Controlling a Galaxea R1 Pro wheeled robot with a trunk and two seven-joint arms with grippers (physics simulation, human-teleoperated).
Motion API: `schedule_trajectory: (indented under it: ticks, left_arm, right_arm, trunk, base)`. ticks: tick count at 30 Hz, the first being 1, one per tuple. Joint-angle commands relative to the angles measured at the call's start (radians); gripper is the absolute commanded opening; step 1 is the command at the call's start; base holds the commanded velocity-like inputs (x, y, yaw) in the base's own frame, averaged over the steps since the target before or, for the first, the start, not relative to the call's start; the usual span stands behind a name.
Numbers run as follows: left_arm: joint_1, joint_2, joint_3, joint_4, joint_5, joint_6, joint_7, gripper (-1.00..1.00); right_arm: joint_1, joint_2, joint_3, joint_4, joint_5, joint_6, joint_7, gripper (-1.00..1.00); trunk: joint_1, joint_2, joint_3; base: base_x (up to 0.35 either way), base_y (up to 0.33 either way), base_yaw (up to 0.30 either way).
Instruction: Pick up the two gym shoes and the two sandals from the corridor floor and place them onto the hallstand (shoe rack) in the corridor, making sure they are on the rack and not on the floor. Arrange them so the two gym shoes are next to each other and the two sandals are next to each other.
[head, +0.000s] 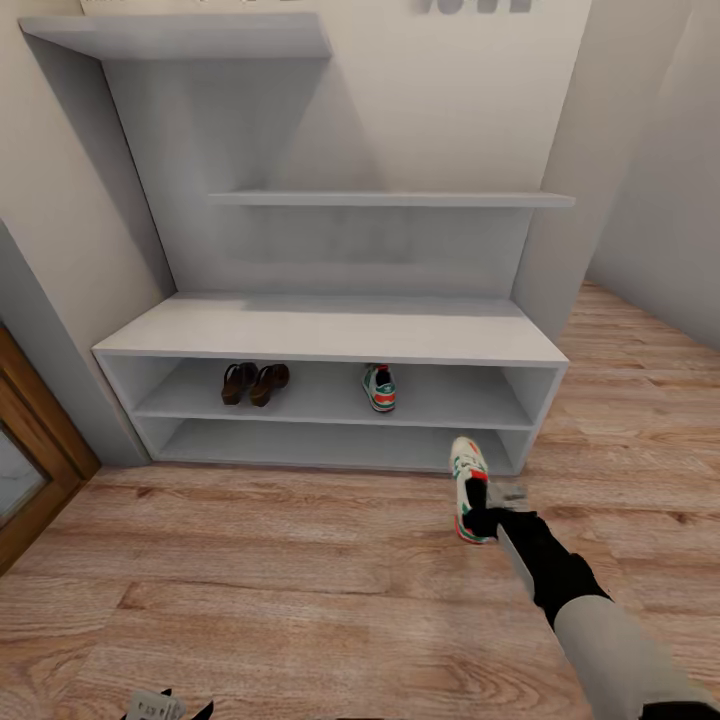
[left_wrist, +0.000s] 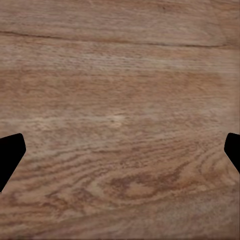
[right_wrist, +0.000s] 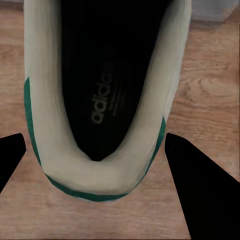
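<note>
We log three of four items on the hallstand (head: 330, 335): both sandals (head: 254, 383) side by side toward the left end of the upper shelf, one gym shoe (head: 379, 387) right of centre on that shelf. The second gym shoe (head: 468, 486) hangs before the rack's right front corner over the corridor floor (head: 280, 580); it is lifted. The right gripper (right_wrist: 95, 150) straddles its heel, fingers flanking; it is clamped. Left gripper (left_wrist: 120, 150) spread wide above bare planks. Remaining, we judge: shelve this shoe beside its mate.

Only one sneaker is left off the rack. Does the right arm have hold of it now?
Yes. The right pincer is already closed on the heel of the sneaker, one finger on either side of it, with nothing in between.
</note>
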Motion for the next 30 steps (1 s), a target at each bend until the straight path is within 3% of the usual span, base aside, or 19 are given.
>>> schedule_trajectory:
  ticks: [1,2,3,4,6,9,24,30]
  left_arm:
    - [-0.001,0.000,0.003,0.001,0.006,0.002,-0.009,1.00]
    - [-0.001,0.000,0.002,0.001,0.006,0.002,-0.010,1.00]
    - [-0.001,0.000,0.001,0.001,0.005,0.002,-0.010,1.00]
    - [-0.001,0.000,0.000,0.000,0.005,0.002,-0.010,1.00]
    - [-0.001,0.000,0.000,0.000,0.005,0.003,-0.010,1.00]
    - [0.001,-0.003,0.007,0.001,0.013,0.001,-0.007,1.00]
    - [0.001,0.000,0.007,0.001,0.017,0.002,-0.007,1.00]
    - [0.001,0.002,0.007,0.001,0.018,0.002,-0.007,1.00]
  right_arm:
    - [-0.025,-0.001,0.006,0.011,-0.005,0.031,0.002,-1.00]
    - [-0.092,-0.001,0.007,0.008,-0.005,0.078,0.012,-1.00]
    - [-0.120,0.000,0.024,-0.003,-0.005,0.106,0.014,-1.00]
    - [-0.126,0.000,0.098,-0.021,-0.004,0.134,0.014,-1.00]
    - [-0.127,0.000,0.133,-0.029,-0.004,0.148,0.014,-1.00]
    - [-0.136,0.013,0.139,-0.046,-0.006,0.130,0.008,-1.00]
    - [-0.136,0.017,0.146,-0.132,-0.001,0.085,0.013,-1.00]
    - [-0.136,0.017,0.176,-0.146,0.017,0.061,0.012,-1.00]
  trunk:
    - [0.000,0.000,-0.001]
    - [0.000,0.000,-0.001]
    - [0.000,0.000,-0.001]
    - [0.000,0.000,-0.001]
    - [0.000,0.000,-0.001]
    - [0.000,0.000,-0.001]
    - [0.000,0.000,-0.001]
    - [0.000,0.000,-0.001]
  base:
    - [0.000,0.000,0.000]
    - [0.000,0.000,0.000]
    - [0.000,0.000,0.000]
    - [0.000,0.000,0.000]
    - [0.000,0.000,0.000]
    - [0.000,0.000,0.000]
    - [0.000,0.000,0.000]
    - [0.000,0.000,0.000]
